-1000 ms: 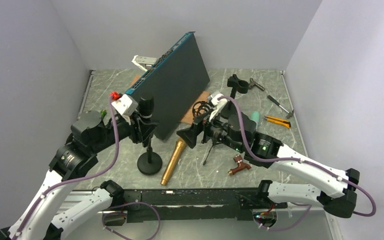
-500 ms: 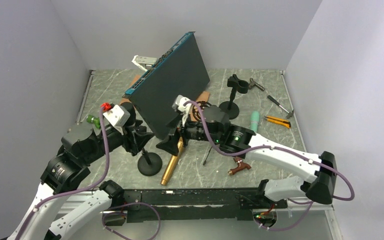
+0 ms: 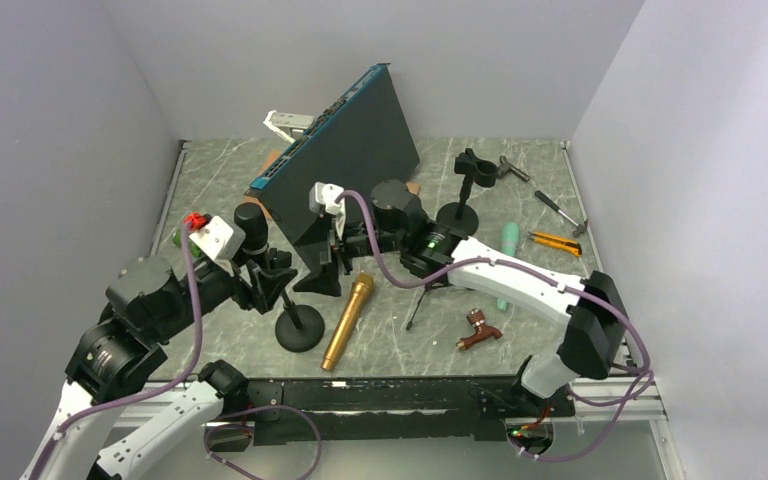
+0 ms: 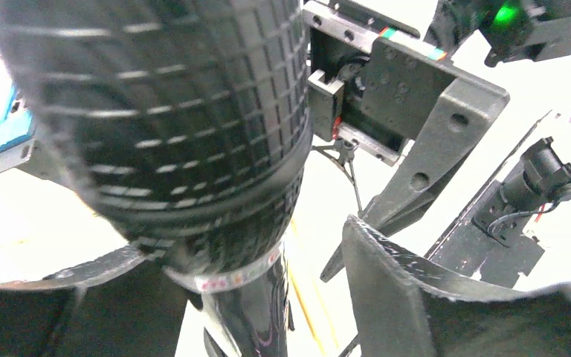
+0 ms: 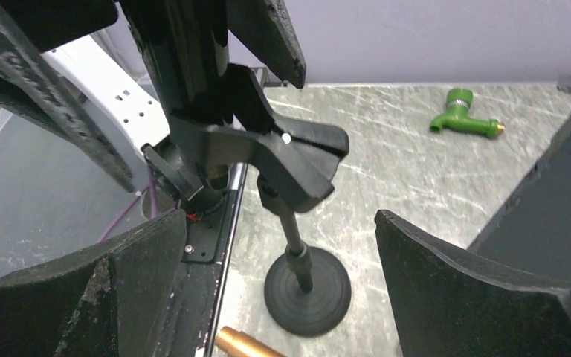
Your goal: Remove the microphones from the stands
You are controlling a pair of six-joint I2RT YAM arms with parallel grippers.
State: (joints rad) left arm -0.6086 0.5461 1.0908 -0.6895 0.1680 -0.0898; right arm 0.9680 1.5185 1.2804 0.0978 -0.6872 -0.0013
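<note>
The black microphone (image 3: 250, 224) sits in the clip of a stand (image 3: 299, 327) that leans to the left on its round base. In the left wrist view its grille head (image 4: 178, 111) fills the upper left of the frame. My left gripper (image 3: 266, 281) is open around the handle (image 4: 256, 312), with a gap to its right finger (image 4: 416, 297). My right gripper (image 3: 322, 268) reaches in from the right and stands wide open. Its wrist view shows the stand's clip (image 5: 268, 149) and base (image 5: 306, 290) between the fingers (image 5: 461, 290), touching neither.
A gold microphone (image 3: 348, 320) lies beside the stand's base. A dark board with a blue edge (image 3: 350, 165) leans up behind. An empty second stand (image 3: 465, 188), small tripod (image 3: 422, 298), brown tool (image 3: 479, 330), teal handle (image 3: 508, 238), knife (image 3: 555, 242) and green nozzle (image 5: 465, 119) lie around.
My left gripper has opened off the microphone and drawn back left. The microphone and stand now lean left. My right arm swung left across the table to the stand.
</note>
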